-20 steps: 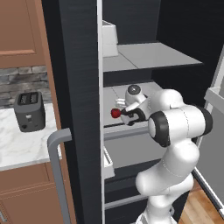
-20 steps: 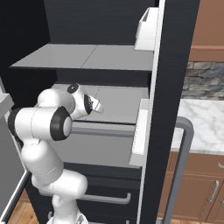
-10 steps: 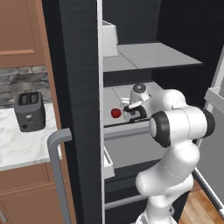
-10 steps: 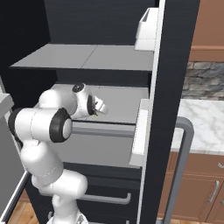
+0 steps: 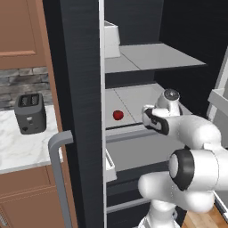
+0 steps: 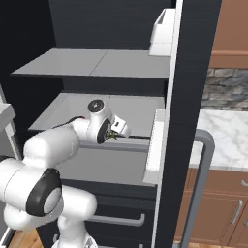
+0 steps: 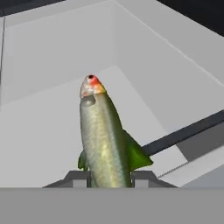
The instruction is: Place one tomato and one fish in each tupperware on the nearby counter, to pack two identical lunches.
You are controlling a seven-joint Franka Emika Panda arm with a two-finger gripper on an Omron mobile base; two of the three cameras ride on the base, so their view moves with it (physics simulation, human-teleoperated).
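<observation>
**Gripper clamped on the green fish inside the fridge**

Nearest in the hand view, the gripper (image 7: 110, 177) had its jaws narrow and pressed against both sides of the yellowish green fish (image 7: 107, 142). The fish stood up between the fingers (image 7: 75, 177), reddish head pointing away from the hand, green fins sticking out either side. Behind it lay bare grey shelf floor and a pale back wall.

In the right base view, the arm (image 6: 51, 145) reached from the near left into the open fridge (image 6: 104, 29), with the gripper (image 6: 116, 133) just above the front edge of the middle shelf (image 6: 133, 109). A bit of green showed at the fingers there, too small to make out more.

In the left base view, the hand was turned away behind its own body, so the jaws could not be seen there. One tomato (image 5: 118, 115) sat on the middle shelf (image 5: 133, 95), left of the hand and apart from it, close to the shelf's front lip.

Further left, past the fridge's dark door edge (image 5: 82, 89) and its grey handle (image 5: 60, 169), the marble counter (image 5: 24, 147) carried a dark toaster (image 5: 30, 113) against the stone backsplash. In the right base view the counter (image 6: 225, 138) showed on the right, over wooden cabinets.

A white bin (image 5: 111, 38) sat on the upper shelf, by the door edge.
</observation>
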